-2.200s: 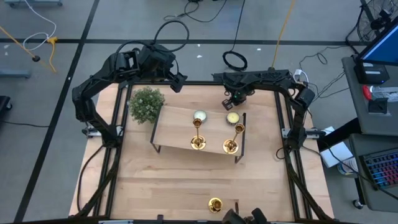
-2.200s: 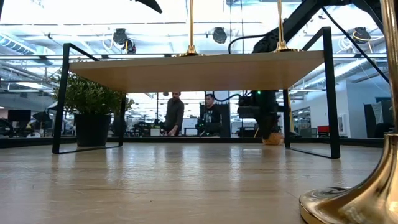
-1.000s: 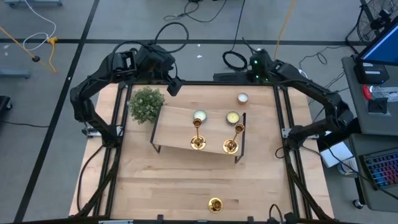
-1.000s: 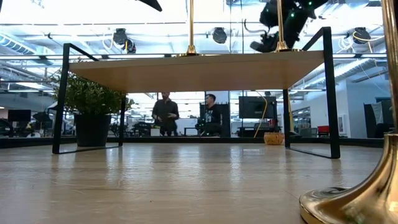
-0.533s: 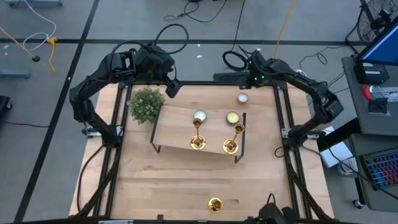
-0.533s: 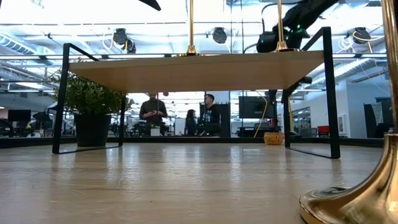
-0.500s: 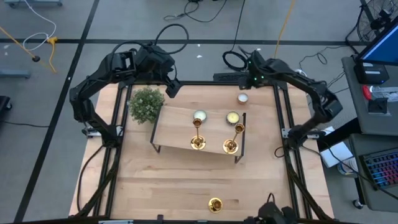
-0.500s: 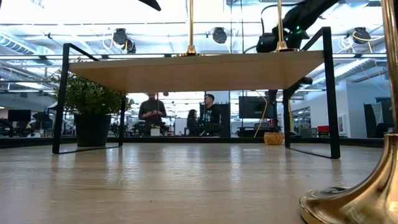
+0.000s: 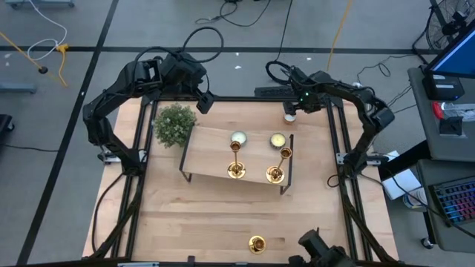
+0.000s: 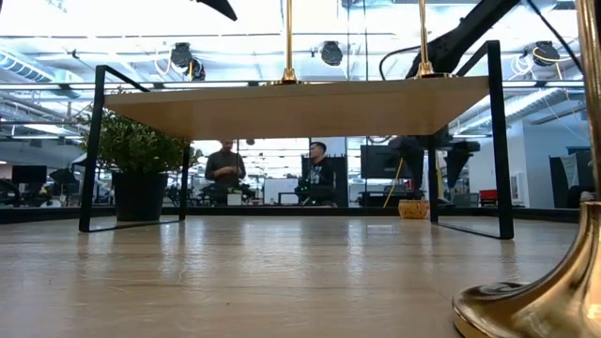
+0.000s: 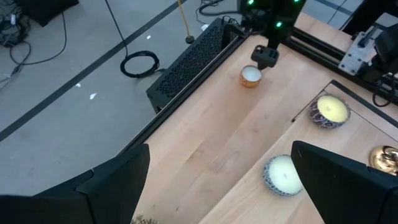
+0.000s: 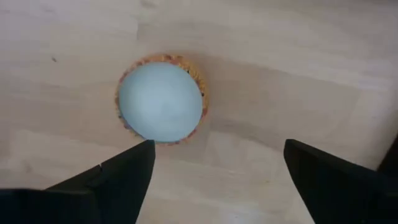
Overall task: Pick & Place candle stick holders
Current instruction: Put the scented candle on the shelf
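Two gold candle stick holders (image 9: pixel 236 165) (image 9: pixel 275 170) stand upright on their round bases on a low wooden shelf (image 9: pixel 208 152). A third holder (image 9: pixel 257 243) stands on the table near its front edge; its base (image 10: pixel 549 296) looms in the low view. My right gripper (image 9: pixel 292 111) hangs open at the far right, fingers pointing down a little above a small orange-rimmed tealight candle (image 12: pixel 160 101), touching nothing. My left gripper (image 9: pixel 201 104) waits open, high over the far edge beside the plant.
Two tealight candles (image 9: pixel 238 138) (image 9: pixel 277 140) sit on the shelf's far side. A bushy green plant (image 9: pixel 175 124) stands at the shelf's far left corner. Black frame rails (image 9: pixel 338 148) line the table's sides. Bare wood lies between shelf and front edge. People stand in the room behind.
My right gripper has swung from high beyond the table's far edge down and toward the near side, and now hangs low over the small candle on the table. The candle and the holders have stayed put.
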You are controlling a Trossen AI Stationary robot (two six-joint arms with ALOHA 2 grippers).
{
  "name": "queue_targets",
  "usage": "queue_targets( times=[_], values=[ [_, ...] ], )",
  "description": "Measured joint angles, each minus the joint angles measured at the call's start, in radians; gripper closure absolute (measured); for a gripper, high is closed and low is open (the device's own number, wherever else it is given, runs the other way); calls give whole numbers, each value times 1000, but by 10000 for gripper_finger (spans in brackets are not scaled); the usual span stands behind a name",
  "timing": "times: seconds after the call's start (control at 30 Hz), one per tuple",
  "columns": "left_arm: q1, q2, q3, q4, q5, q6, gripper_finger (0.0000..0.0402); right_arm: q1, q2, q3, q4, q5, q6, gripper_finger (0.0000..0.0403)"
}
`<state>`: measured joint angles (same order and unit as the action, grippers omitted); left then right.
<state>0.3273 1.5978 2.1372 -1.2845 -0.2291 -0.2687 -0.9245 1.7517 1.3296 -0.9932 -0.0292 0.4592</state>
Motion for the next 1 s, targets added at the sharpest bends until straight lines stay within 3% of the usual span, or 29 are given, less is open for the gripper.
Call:
queue_targets(
  times=[0.5, 1.0],
  values=[
    [-8, 0, 0, -5, 0, 2, 5, 11, 12, 1, 87, -125, 79, 32],
    [-15, 0, 0, 0, 0, 5, 5, 20, 64, 1, 83, -80, 82, 21]
  ],
)
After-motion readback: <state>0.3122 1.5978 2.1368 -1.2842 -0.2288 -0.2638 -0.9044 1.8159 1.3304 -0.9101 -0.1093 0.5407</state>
